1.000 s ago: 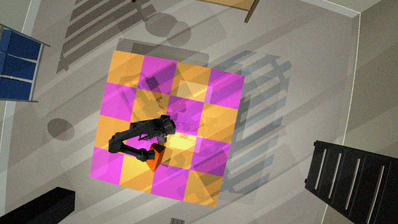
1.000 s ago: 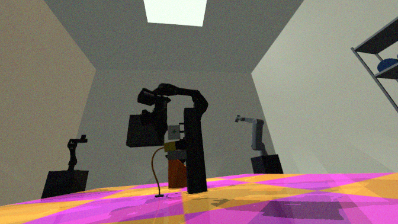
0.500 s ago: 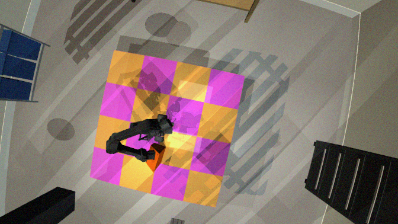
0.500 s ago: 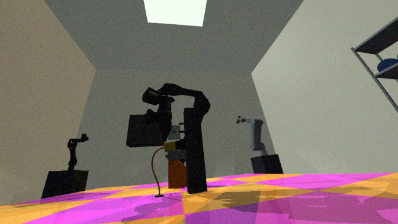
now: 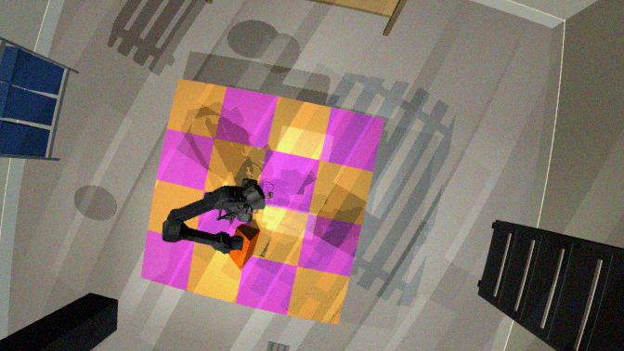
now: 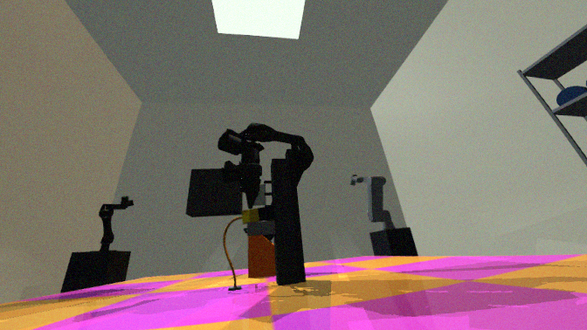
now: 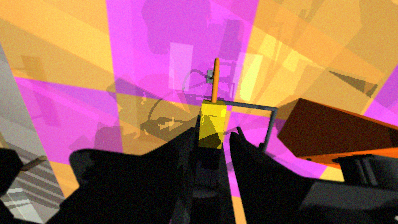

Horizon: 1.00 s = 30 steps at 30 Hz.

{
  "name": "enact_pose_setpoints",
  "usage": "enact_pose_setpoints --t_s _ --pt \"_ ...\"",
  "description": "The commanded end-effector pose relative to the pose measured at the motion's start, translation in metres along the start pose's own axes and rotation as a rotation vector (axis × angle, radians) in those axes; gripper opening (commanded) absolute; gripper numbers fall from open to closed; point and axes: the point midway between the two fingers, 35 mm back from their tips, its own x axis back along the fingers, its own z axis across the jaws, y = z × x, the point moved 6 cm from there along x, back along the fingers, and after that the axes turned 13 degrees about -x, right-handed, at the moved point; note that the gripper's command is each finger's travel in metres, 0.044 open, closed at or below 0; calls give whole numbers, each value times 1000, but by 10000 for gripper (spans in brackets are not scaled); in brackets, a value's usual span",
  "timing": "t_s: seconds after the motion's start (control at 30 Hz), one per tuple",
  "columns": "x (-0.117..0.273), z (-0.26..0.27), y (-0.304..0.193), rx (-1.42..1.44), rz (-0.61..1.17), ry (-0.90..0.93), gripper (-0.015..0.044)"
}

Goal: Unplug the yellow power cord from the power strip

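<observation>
The yellow plug (image 6: 250, 216) (image 7: 211, 124) sits against a dark body (image 6: 265, 213), apparently the power strip, largely hidden in shadow; whether its prongs are in a socket cannot be seen. The orange-yellow cord (image 6: 225, 244) (image 7: 215, 80) runs from the plug's outer end down to a small dark anchor (image 6: 235, 288) (image 7: 209, 76). My gripper (image 6: 251, 205) (image 7: 212, 133) is slightly open around the plug. In the wrist view the left fingertip is close beside the plug, and a gap shows between the plug and the right fingertip. Touch at the left side cannot be told.
An orange block (image 5: 246, 251) (image 6: 261, 257) (image 7: 340, 130) supports the arm's base. A tall dark column (image 6: 290, 240) stands just right of the plug in the exterior view. A thin grey frame (image 7: 250, 106) shows right of the plug. A checkered mat (image 5: 316, 297) lies below.
</observation>
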Motion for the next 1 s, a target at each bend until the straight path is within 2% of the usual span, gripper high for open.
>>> enact_pose_setpoints --t_s 0.0,0.33,0.43,0.73,0.77,0.97 --pt "-2 -1 -2 -5 4 -1 160" --pt "-12 -1 -2 -5 4 -1 160" --pt "-10 -1 -1 -2 2 -2 81" --pt "-10 -1 -1 -2 2 -2 21" --pt "-10 -1 -1 -2 2 -2 0" --pt "-10 1 5 -2 1 -2 0"
